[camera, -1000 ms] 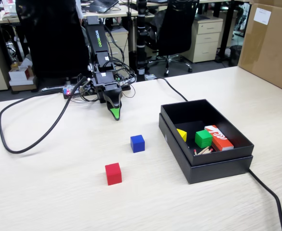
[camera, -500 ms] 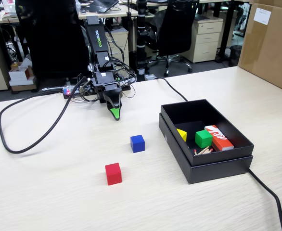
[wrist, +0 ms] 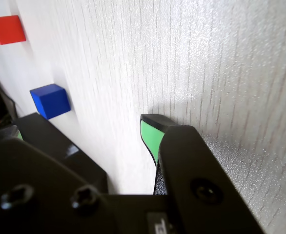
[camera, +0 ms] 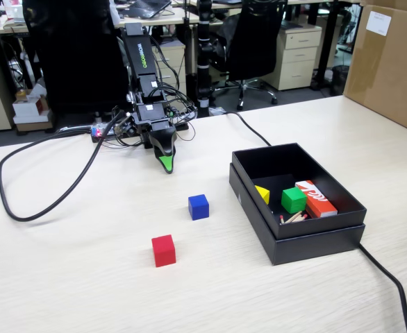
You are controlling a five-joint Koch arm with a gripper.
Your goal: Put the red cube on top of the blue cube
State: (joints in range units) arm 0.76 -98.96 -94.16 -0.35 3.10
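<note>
Resting my hand (camera: 166, 165) tip-down at the table's (camera: 85, 277) far side, jaws apart, empty. Nothing has shifted over the last second: reach not begun. Blue cube (camera: 198, 207) sits nearer the hand; red cube (camera: 164, 250) lies beyond it, apart, toward the fixed view's foreground. Both flat, no long axis; red's faces skewed slightly to the table edge, I judge.

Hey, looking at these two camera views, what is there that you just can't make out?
- Gripper: in the fixed view only one green tip shows, so open or shut cannot be told there.
- Black box: the near wall hides part of its floor in the fixed view; the thin sticks are too small to identify.
- Wrist view: the gripper body covers the lower frame; the red cube is cut off by the left edge.
</note>
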